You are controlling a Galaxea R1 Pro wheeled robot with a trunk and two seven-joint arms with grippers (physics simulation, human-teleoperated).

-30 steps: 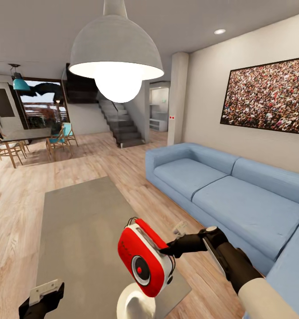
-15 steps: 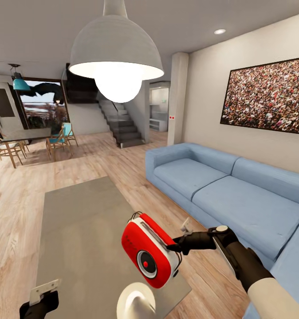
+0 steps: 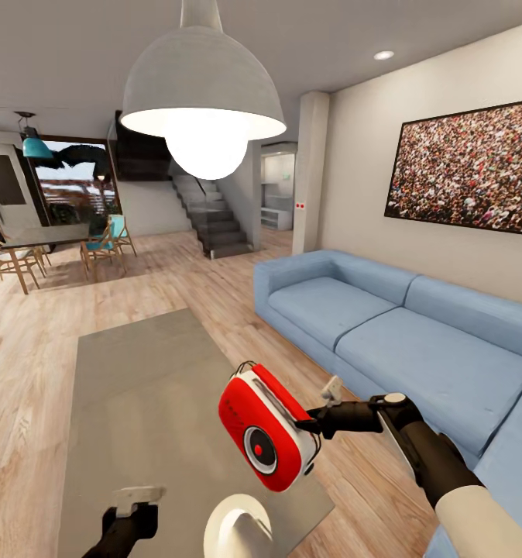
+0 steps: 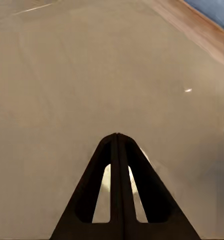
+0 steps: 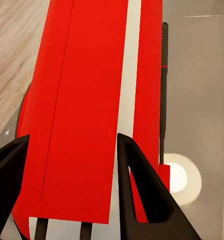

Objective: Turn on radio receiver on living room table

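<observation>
Right end effector [image 3: 314, 424] grips the tilted radio [image 3: 267, 428] above the table [image 3: 137, 387]; its edge hold seems shallow, risking a drop.

Home living room: blue sofa [image 3: 400, 333]
</observation>
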